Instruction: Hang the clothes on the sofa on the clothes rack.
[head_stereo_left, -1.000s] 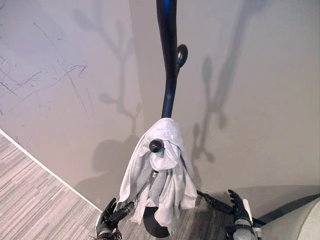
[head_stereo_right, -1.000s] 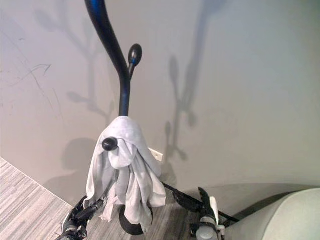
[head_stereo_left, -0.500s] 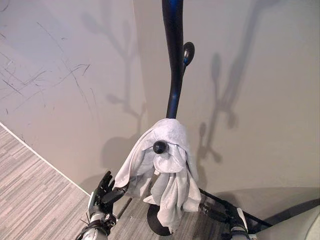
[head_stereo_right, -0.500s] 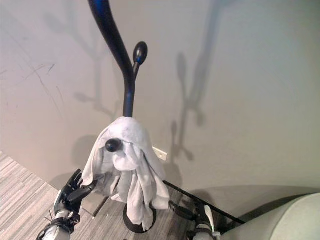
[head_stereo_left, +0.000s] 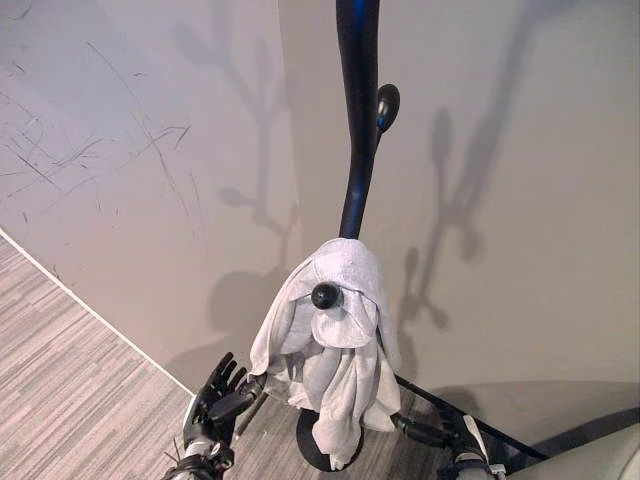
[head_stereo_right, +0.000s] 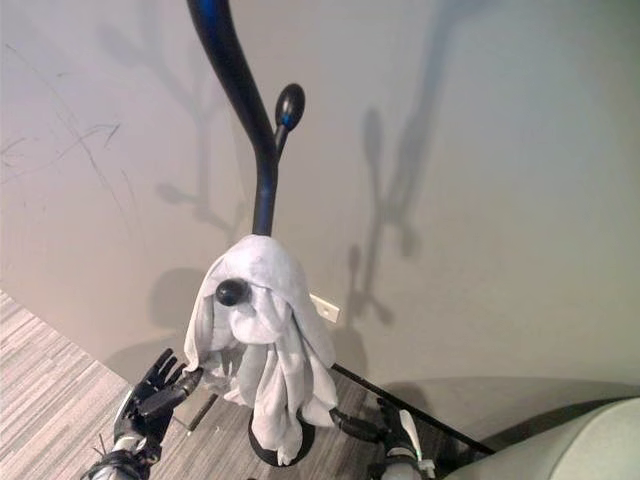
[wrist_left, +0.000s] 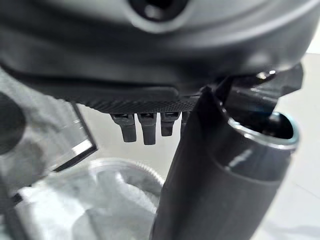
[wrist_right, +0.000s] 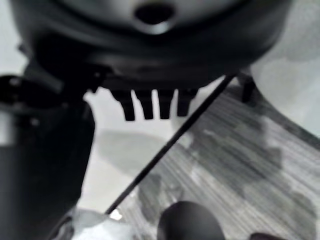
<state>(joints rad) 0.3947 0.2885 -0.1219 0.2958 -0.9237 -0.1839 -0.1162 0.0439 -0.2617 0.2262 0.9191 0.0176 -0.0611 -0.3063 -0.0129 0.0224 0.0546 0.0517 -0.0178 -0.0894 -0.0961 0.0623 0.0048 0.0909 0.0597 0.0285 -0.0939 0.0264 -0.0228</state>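
A pale grey garment (head_stereo_left: 335, 340) hangs draped over a round knob (head_stereo_left: 325, 295) of the dark clothes rack (head_stereo_left: 357, 130), its folds reaching down to the rack's base (head_stereo_left: 312, 452). My left hand (head_stereo_left: 218, 398) is open with spread fingers, just left of the garment's lower edge and holding nothing. In the left wrist view its fingers (wrist_left: 145, 127) are straight, with the garment (wrist_left: 100, 200) beyond them. My right hand (head_stereo_left: 458, 447) is low at the right of the base, open and touching the cloth with its thumb tip, its fingers (wrist_right: 150, 106) straight.
The rack stands in a corner of beige walls, with a second knob (head_stereo_left: 388, 100) higher up. A pale sofa (head_stereo_left: 615, 460) is at the lower right. Striped grey carpet (head_stereo_left: 70, 400) spreads to the left. A white wall socket (head_stereo_right: 323, 308) sits behind the garment.
My left hand rose to the garment's left edge, then drew back slightly with its fingers spread. My right hand dropped lower. The view shifted a little.
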